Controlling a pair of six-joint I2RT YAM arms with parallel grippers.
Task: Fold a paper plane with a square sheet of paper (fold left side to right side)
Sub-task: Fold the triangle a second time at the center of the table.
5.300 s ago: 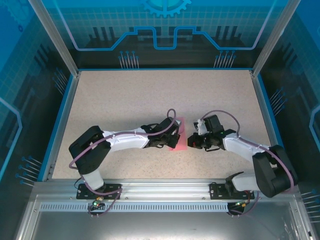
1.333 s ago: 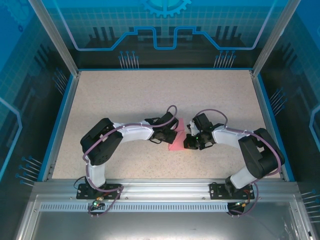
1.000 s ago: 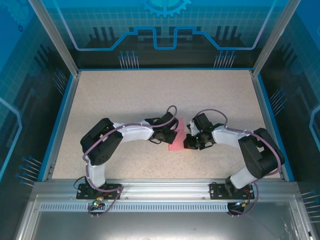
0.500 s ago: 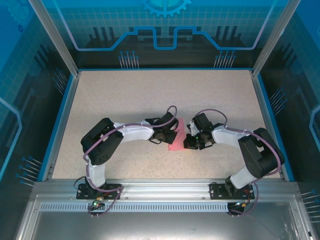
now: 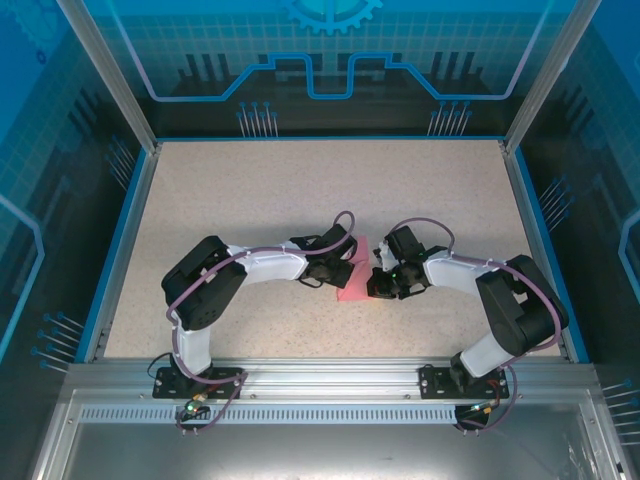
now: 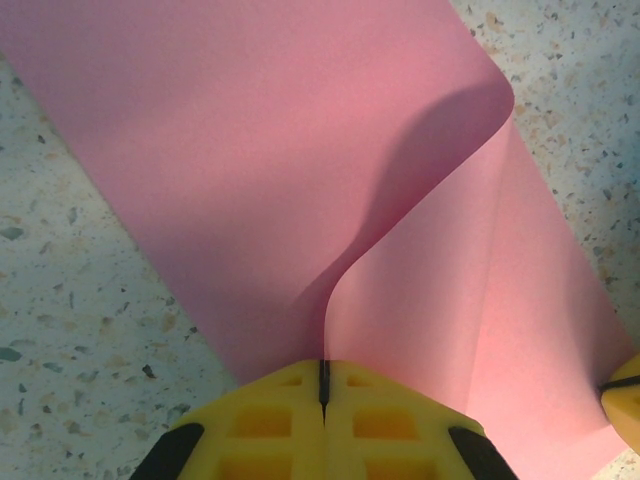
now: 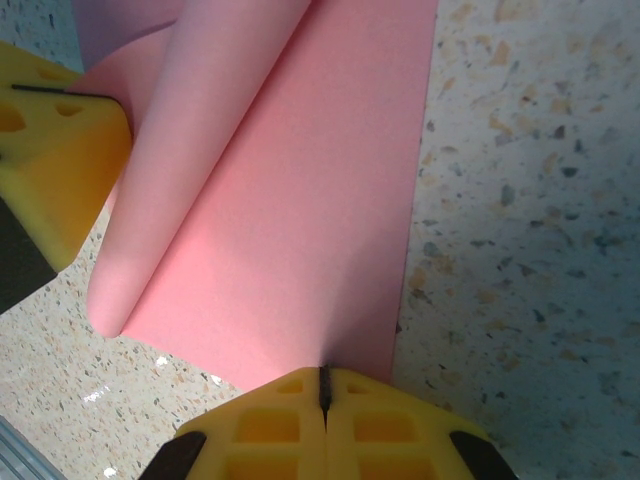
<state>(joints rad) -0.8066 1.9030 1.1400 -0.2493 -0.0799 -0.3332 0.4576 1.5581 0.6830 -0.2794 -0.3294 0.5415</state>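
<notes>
The square sheet of paper [image 5: 352,290] is pink and lies mid-table between both grippers. In the left wrist view, one side of the sheet [image 6: 250,150] curls up off the table, and its lifted edge runs into the closed seam of my left gripper [image 6: 323,368]. My left gripper [image 5: 347,268] is shut on that edge. In the right wrist view, the curled flap arches over the flat part of the sheet [image 7: 300,220]. My right gripper [image 7: 323,378] is shut, with its tips down on the sheet's near edge. From above, the right gripper [image 5: 372,285] sits at the sheet's right side.
The speckled table [image 5: 300,190] has blue rails along its sides [image 5: 125,240]. The left gripper's yellow fingers [image 7: 60,150] show in the right wrist view, close to the rolled flap. A yellow fingertip of the right gripper [image 6: 625,400] shows at the edge of the left wrist view.
Nothing has visibly moved in the last second. About five seconds ago both arms were bent differently, with their elbows farther from the middle.
</notes>
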